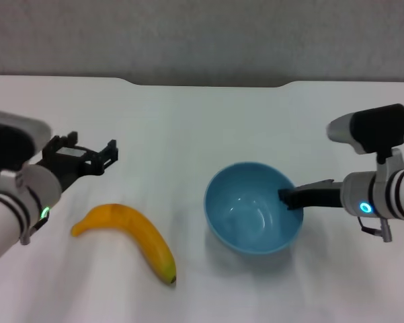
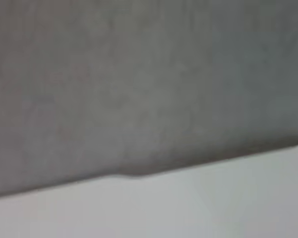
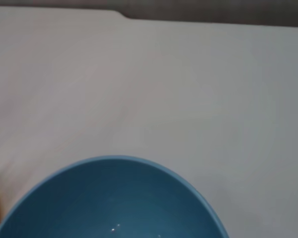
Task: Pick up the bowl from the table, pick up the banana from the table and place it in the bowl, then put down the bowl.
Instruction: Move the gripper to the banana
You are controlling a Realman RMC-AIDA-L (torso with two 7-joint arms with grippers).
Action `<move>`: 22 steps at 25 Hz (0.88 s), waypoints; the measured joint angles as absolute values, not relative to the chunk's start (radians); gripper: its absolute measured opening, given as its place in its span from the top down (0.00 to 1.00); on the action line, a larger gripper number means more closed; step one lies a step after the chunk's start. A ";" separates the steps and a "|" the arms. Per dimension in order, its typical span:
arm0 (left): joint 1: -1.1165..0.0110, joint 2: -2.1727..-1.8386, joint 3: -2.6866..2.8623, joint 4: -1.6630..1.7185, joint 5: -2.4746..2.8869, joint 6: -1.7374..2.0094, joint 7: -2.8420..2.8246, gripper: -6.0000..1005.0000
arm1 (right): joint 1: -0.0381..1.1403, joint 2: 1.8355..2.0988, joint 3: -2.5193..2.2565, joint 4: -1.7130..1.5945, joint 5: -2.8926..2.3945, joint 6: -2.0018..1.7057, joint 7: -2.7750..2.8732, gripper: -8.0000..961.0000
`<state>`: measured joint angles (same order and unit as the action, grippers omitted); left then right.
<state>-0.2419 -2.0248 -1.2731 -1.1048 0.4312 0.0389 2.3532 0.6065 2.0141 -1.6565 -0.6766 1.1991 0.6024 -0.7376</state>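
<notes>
Light-blue glossy bowl [image 1: 253, 208] sat on white table [image 1: 188, 121] — right gripper [image 1: 287, 197] clamped its rim; left gripper [image 1: 106, 156], jaws apart, hovered beyond yellow banana [image 1: 131, 237].

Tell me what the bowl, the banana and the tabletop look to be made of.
The bowl: glossy light-blue glazed ceramic or hard plastic, going by small highlights inside; which one is unclear. The banana: smooth yellow-orange skin with a dark tip; real or plastic replica cannot be told. The table: plain matte white surface, probably laminate.
</notes>
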 joint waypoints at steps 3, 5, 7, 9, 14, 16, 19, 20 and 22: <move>-0.256 -2.025 -1.224 -1.203 0.383 0.276 2.359 0.22 | 0.592 2.012 -1.634 -0.694 1.195 0.607 -0.740 0.96; -0.266 -2.024 -1.211 -1.258 0.301 0.394 2.390 0.22 | 0.586 2.011 -1.627 -0.700 1.194 0.607 -0.741 0.96; -0.279 -2.021 -1.212 -1.306 0.159 0.488 2.483 0.21 | 0.584 2.010 -1.623 -0.702 1.193 0.607 -0.741 0.96; -0.299 -2.022 -1.231 -1.345 0.012 0.577 2.599 0.21 | 0.584 2.010 -1.620 -0.702 1.193 0.608 -0.741 0.96; -0.345 -2.029 -1.306 -1.401 -0.186 0.794 2.736 0.21 | 0.583 2.008 -1.595 -0.706 1.165 0.614 -0.738 0.96; -0.371 -2.029 -1.333 -1.410 -0.238 0.880 2.740 0.21 | 0.580 2.008 -1.583 -0.711 1.153 0.621 -0.736 0.96; -0.399 -2.029 -1.356 -1.427 -0.289 0.978 2.744 0.21 | 0.576 2.008 -1.569 -0.715 1.141 0.631 -0.735 0.96; -0.405 -2.029 -1.359 -1.433 -0.297 1.001 2.745 0.21 | 0.576 2.008 -1.568 -0.715 1.141 0.632 -0.735 0.96; -0.422 -2.031 -1.363 -1.442 -0.313 1.065 2.745 0.21 | 0.575 2.008 -1.568 -0.715 1.140 0.634 -0.734 0.96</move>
